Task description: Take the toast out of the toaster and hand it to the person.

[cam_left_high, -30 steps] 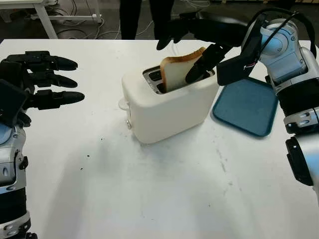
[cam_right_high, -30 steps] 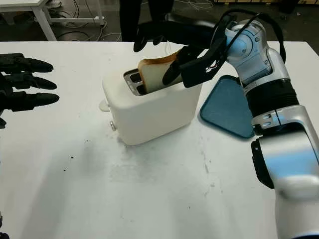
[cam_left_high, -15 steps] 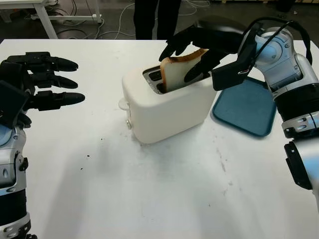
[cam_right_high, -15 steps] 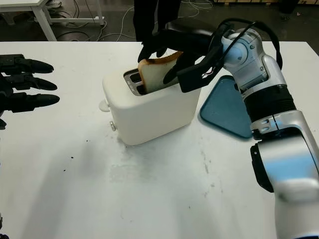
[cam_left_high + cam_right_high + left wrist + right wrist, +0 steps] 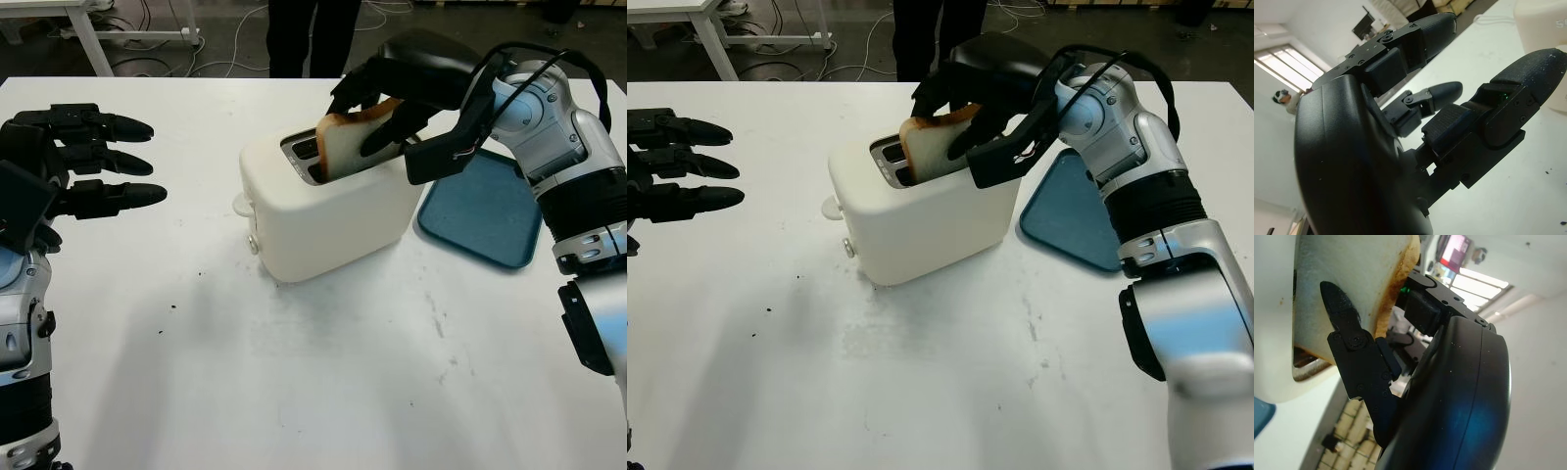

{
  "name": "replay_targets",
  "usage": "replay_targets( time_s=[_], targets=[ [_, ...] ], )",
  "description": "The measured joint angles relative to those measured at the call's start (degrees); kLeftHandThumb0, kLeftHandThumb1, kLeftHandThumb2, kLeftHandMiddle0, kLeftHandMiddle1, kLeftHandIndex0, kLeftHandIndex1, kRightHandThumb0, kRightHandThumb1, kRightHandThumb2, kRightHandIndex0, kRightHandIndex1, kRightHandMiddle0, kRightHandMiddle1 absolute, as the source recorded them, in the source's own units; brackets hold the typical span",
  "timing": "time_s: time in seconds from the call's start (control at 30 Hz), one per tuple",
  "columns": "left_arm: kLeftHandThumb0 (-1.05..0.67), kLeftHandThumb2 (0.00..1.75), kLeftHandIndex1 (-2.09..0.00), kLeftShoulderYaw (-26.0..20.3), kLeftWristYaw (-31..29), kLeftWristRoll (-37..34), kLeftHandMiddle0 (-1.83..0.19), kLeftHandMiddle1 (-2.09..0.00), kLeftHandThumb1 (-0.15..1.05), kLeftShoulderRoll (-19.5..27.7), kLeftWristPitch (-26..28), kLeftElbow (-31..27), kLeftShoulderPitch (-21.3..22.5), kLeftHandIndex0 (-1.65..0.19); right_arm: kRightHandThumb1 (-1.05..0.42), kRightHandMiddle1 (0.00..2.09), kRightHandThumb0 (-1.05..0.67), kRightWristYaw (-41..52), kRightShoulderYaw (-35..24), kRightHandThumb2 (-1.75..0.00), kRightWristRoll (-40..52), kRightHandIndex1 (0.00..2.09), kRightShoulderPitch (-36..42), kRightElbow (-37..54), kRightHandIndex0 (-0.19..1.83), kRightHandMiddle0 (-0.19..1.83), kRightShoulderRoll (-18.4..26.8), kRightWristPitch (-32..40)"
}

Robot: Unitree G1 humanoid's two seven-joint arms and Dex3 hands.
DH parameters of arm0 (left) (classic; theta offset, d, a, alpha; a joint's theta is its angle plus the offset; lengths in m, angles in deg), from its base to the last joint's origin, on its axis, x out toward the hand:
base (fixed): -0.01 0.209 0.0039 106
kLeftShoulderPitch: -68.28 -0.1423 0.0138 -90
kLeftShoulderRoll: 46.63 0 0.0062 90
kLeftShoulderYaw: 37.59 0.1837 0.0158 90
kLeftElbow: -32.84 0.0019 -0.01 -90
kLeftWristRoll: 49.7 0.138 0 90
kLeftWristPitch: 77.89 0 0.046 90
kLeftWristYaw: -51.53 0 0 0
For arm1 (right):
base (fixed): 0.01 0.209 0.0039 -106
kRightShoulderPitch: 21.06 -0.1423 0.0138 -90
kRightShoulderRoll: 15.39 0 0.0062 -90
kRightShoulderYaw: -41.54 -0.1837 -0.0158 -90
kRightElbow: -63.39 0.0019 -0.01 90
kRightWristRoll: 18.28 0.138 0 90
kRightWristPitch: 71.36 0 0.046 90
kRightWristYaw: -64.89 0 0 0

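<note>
Dark floor (image 5: pixel 216 44) runs along the top of the frame, cables (image 5: pixel 162 39) strewn over it, and a white desk leg (image 5: pixel 88 39) sits upper left.

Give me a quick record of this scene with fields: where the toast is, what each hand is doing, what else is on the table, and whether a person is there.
toast: slice standing partly out of the toaster's slot, leaning
toaster: white, mid-table
right hand: over the toaster, fingers closing around the top of the toast
left hand: open, held above the table's left side, holding nothing
tray: blue, to the right of the toaster, nothing on it
table: white, a few dark crumbs
person: dark trouser legs beyond the far edge
handover: not yet done
</note>
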Motion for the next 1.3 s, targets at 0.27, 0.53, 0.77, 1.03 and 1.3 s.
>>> replay_targets(
  time_s=[0.27, 0.53, 0.77, 1.03, 1.3],
  targets=[
    [-0.99, 0.00, -0.36, 0.00, 0.04, 0.00, -1.17, -0.54, 0.33, -0.17, 0.00, 0.00, -0.02, -1.15, -0.92, 1.37, -0.62, -3.03, 0.75, -0.20, -2.40, 1.53, 0.08, 0.93, 1.13, 1.05, 1.24, -0.74],
    [-0.99, 0.00, -0.38, -0.02, 0.05, 0.00, -1.16, -0.56, 0.33, -0.18, 0.00, 0.00, -0.04, -1.15, -0.92, 1.60, -0.46, 2.12, 0.65, -0.11, 1.05, 1.74, -0.16, 0.11, 1.07, 0.95, 1.36, -0.76],
    [-1.01, 0.00, -0.39, -0.02, 0.04, 0.00, -1.16, -0.58, 0.34, -0.18, -0.07, 0.22, -0.06, -1.15, -0.92, 1.74, -0.42, 3.75, -2.99, -0.13, 8.19, 1.75, -2.74, -5.85, 1.08, 0.89, 0.34, -0.34],
    [-0.96, 0.00, -0.39, -0.01, 0.04, 0.00, -1.15, -0.58, 0.32, -0.18, -0.11, 0.42, -0.07, -1.14, -0.92, 1.74, -0.33, 3.05, -8.68, -0.12, 14.86, 1.75, -7.10, -15.48, 1.11, 0.91, -0.80, -0.13],
    [-0.96, 0.00, -0.40, 0.02, 0.03, 0.01, -1.14, -0.58, 0.33, -0.18, -0.11, 0.49, -0.07, -1.13, -0.92, 1.75, -0.32, 3.73, -12.75, -0.21, 19.53, 1.75, -10.65, -22.66, 1.11, 0.94, -0.54, 0.68]
  ],
)
